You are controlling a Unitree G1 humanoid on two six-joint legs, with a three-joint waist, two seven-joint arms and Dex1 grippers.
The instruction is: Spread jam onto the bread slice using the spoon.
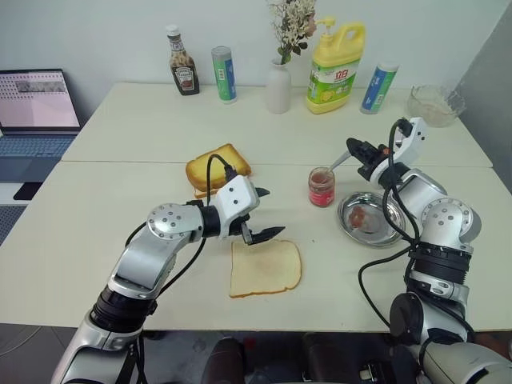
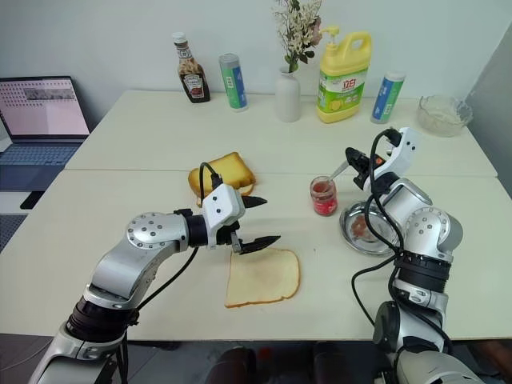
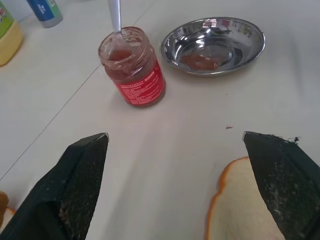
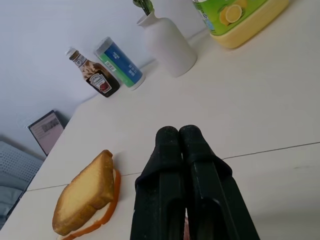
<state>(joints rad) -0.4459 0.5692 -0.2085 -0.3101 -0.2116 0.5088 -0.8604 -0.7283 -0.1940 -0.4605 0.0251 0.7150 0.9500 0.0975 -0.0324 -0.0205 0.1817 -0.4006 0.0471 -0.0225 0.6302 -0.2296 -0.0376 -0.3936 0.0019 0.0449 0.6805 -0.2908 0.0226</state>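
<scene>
While the right gripper [image 1: 357, 152] is pinching the handle of the spoon [image 1: 339, 163] between closed fingers, the spoon's bowl is sitting inside the open jar of jam [image 1: 322, 187], which is standing on the table [image 1: 120, 136] just beside a metal dish [image 1: 370, 218] smeared with red. The left gripper [image 1: 262, 214] is hovering with its fingers spread wide and holding nothing, just above the far edge of the bread slice [image 1: 265, 268], which is lying flat near the front of the table, well apart from the jar. A thicker golden slice [image 1: 218, 169] is lying behind it.

Likely faults: the jar is standing unsupported, so a sideways pull of the spoon is liable to tip or drag it; jam is liable to drip on the table during the carry across to the bread; and the slice, being unpinned, is liable to slide or tear under the spoon's stroke.
</scene>
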